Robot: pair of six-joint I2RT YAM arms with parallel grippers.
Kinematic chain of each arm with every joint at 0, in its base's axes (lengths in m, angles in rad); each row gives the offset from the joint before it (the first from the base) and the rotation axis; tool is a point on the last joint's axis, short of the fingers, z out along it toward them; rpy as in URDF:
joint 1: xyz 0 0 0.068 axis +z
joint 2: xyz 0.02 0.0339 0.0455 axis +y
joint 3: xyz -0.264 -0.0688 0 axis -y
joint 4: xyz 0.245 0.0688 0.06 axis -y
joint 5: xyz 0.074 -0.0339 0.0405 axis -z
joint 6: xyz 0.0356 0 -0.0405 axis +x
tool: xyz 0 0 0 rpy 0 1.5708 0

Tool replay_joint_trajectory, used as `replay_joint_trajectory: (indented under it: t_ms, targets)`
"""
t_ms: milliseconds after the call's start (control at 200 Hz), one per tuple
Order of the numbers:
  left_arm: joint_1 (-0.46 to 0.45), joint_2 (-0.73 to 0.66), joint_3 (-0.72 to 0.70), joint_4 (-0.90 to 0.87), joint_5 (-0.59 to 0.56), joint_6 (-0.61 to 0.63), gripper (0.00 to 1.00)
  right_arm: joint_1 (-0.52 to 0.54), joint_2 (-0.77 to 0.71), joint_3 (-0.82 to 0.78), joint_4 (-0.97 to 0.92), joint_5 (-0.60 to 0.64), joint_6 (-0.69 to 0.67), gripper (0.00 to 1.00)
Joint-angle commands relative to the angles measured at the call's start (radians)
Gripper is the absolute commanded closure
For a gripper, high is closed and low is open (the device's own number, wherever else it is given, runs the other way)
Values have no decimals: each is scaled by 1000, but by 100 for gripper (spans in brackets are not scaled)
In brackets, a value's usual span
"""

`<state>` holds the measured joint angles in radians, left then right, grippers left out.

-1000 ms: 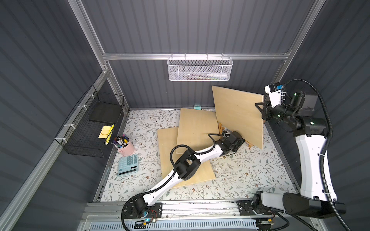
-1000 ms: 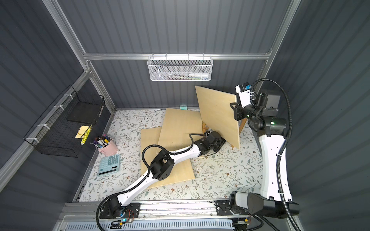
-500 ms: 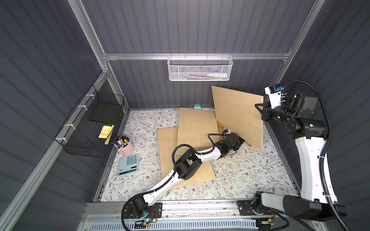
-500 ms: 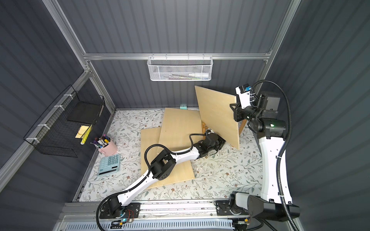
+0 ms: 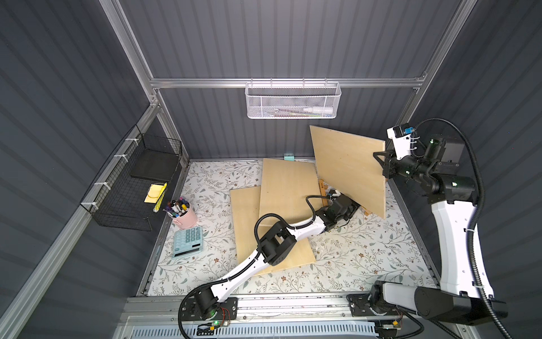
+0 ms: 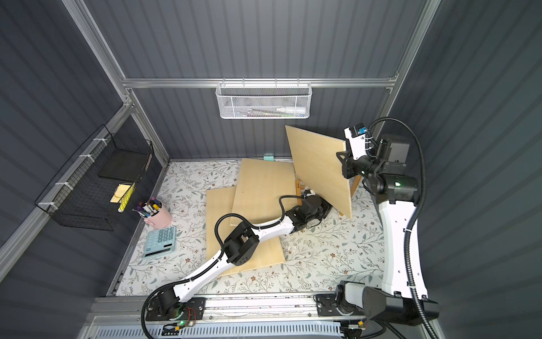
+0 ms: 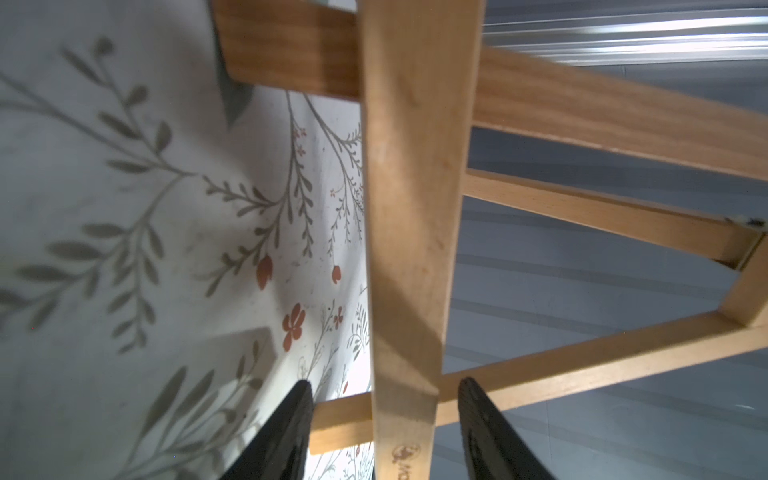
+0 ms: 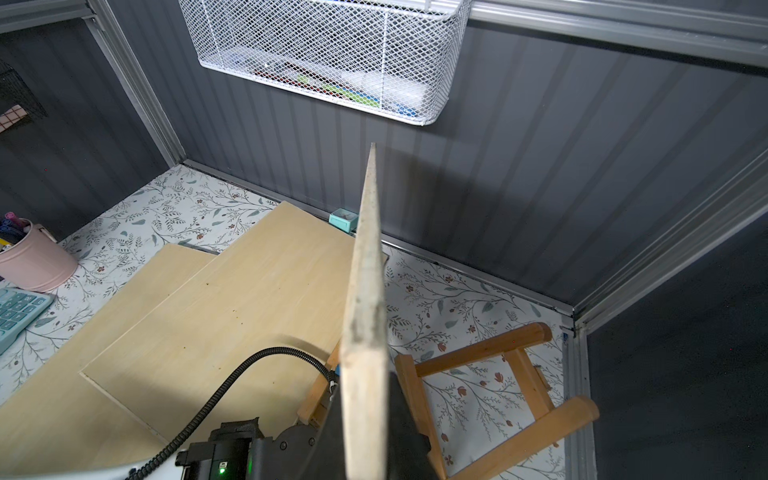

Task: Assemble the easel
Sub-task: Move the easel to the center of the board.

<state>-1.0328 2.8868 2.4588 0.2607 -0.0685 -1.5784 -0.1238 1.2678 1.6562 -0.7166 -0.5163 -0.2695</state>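
The right gripper (image 5: 381,165) was clenched on the edge of a plywood panel (image 5: 349,167) nearest the right wall. It held the panel on edge, raised and tilted over the far right part of the floral worktop (image 5: 366,249).

The wooden easel frame (image 8: 490,358) sat on the worktop beneath and behind this panel, close to the right wall. In both top views the panel hid most of the frame.

The left gripper (image 7: 384,384) reached under the panel's lower edge. Its fingers (image 7: 291,428) were released and straddled one flat slat (image 7: 409,232) of the frame, apparently with a gap on each side.

A second panel (image 5: 287,187) lay flat at the worktop centre, overlapping a third panel (image 5: 245,223), both partly under the left arm.
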Motion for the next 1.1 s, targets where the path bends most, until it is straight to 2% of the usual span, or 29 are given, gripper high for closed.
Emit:
replay_joint_trajectory:
  t_ms: [0, 100, 165, 310, 575, 675, 780, 911, 986, 1096]
  targets:
    - [4, 43, 34, -72, -36, -31, 42, 18, -35, 19, 68, -149, 101, 100]
    - [0, 64, 51, -95, -65, -67, 44, 20, -24, 26, 69, -156, 105, 100]
    - [0, 93, 81, -86, -69, -93, 49, 22, -25, 25, 68, -154, 103, 100]
    - [-1, 131, 138, -92, -93, -111, 51, 32, -32, 7, 75, -141, 99, 100]
    - [2, 125, 123, -69, -122, -132, 65, 56, -18, 7, 70, -131, 95, 100]
    - [6, 117, 108, -67, -120, -135, 74, 56, -22, 7, 68, -129, 93, 100]
    - [13, 68, 43, -57, -126, -121, 84, 55, -28, 0, 76, -122, 102, 100]
    - [29, -39, -84, -77, -132, -56, 88, 56, -47, -48, 143, -101, 166, 100]
    - [44, -106, -145, -140, -133, -10, 89, 56, -48, -74, 165, -85, 186, 100]
    - [71, -180, -161, -282, -135, 92, 93, 59, -90, -107, 192, -43, 206, 100]
